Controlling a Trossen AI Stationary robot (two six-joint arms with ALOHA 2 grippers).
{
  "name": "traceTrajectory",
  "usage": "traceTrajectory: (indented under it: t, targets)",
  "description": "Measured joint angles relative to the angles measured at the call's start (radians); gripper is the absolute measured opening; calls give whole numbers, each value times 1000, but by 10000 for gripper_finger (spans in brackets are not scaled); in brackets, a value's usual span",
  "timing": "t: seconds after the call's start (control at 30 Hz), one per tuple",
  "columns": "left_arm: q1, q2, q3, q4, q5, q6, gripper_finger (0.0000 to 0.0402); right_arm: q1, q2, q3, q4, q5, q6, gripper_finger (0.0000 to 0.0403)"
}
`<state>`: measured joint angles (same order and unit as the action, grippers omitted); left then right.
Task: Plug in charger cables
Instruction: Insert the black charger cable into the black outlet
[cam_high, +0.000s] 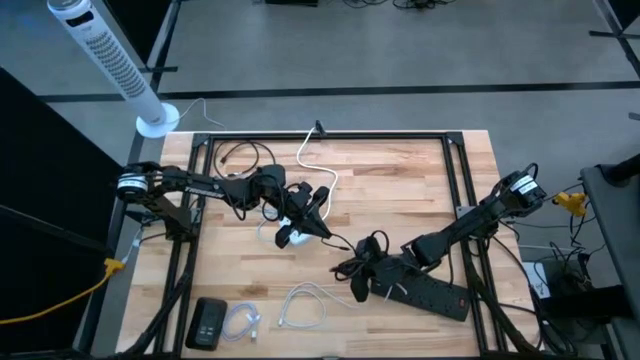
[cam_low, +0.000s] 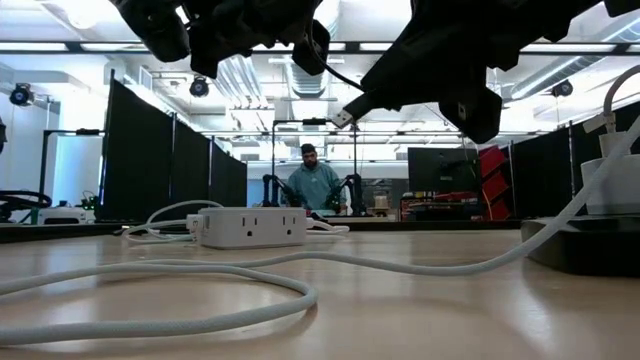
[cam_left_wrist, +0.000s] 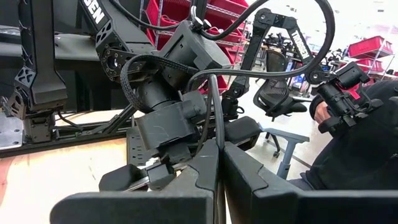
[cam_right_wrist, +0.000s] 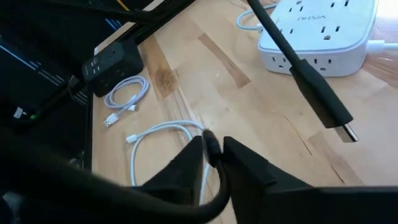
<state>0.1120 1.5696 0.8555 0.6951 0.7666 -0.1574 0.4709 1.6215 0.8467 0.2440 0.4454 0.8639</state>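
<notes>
- The left gripper (cam_high: 322, 226) is above the middle of the wooden table (cam_high: 400, 190), fingers pressed together on a black cable (cam_high: 340, 240). Its USB plug (cam_low: 347, 115) hangs free in the air.
- The right gripper (cam_right_wrist: 211, 152) is closer to the front edge, beside the black power strip (cam_high: 430, 292). Its fingers are narrow, pinching the same thin black cable (cam_right_wrist: 210, 144).
- The white socket block (cam_right_wrist: 317, 31) lies in the middle, just beside the left gripper.
- Two white cables (cam_high: 305, 305) lie coiled near the front edge; one (cam_high: 243, 322) is next to a black box (cam_high: 208, 322) at the front left corner.
- A person (cam_low: 315, 185) sits in the room behind the table.
</notes>
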Motion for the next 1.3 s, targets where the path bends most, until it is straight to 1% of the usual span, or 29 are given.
traceTrajectory:
  t: [0.1, 0.13, 0.37, 0.5, 0.6, 0.67, 0.73, 0.8, 0.87, 0.93, 1.03, 1.13, 1.3]
  targets:
    - [0, 0, 0, 0, 0, 0, 0, 0, 0, 0, 0, 0, 1, 16]
    - [0, 0, 0, 0, 0, 0, 0, -2, 0, 0, 1, 1, 1, 12]
    - [0, 0, 0, -11, 2, -13, 1, -2, -2, 0, -7, 0, -4, 12]
    - [1, 0, 0, -99, 14, 2, 23, 3, -32, 0, -63, -8, -27, 12]
    - [2, 0, 0, -236, 27, 62, 40, 15, -70, 6, -184, -8, -36, 12]
    - [4, 0, 0, -330, 27, 122, 49, 26, -97, 30, -342, -10, -34, 12]
    - [6, 0, 0, -407, 26, 181, 55, 35, -115, 76, -536, -8, -5, 12]
    - [8, 0, -1, -452, 8, 224, 60, 45, -122, 123, -708, -7, 37, 12]
    - [8, 0, -1, -466, -32, 245, 63, 55, -122, 169, -822, -18, 58, 12]
    - [8, 0, -1, -466, -81, 251, 65, 64, -122, 199, -859, -52, 54, 12]
    - [11, 0, -1, -467, -148, 254, 65, 73, -115, 222, -862, -106, 43, 12]
    - [18, 0, -1, -470, -155, 254, 64, 72, -95, 220, -868, -159, 82, 12]
    - [25, 0, -1, -489, -156, 254, 68, 72, -52, 211, -924, -209, 147, 12]
